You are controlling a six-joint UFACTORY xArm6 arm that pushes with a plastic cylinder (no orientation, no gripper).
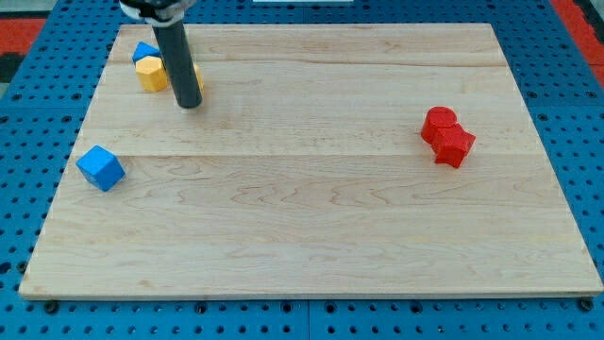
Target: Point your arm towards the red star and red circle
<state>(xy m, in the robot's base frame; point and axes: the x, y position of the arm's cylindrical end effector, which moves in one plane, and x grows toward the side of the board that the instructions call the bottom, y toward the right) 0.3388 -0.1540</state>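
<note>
Two red blocks touch each other at the view's right: a red circle (439,122) and, just below and right of it, a red star (454,145). My tip (190,103) rests on the wooden board (311,217) at the upper left, far to the left of both red blocks. The dark rod rises from it to the view's top.
A yellow block (152,73) sits just left of the rod, with a blue block (144,52) partly behind it; a bit of yellow shows right of the rod. A blue cube (100,167) lies at the left. Blue pegboard surrounds the board.
</note>
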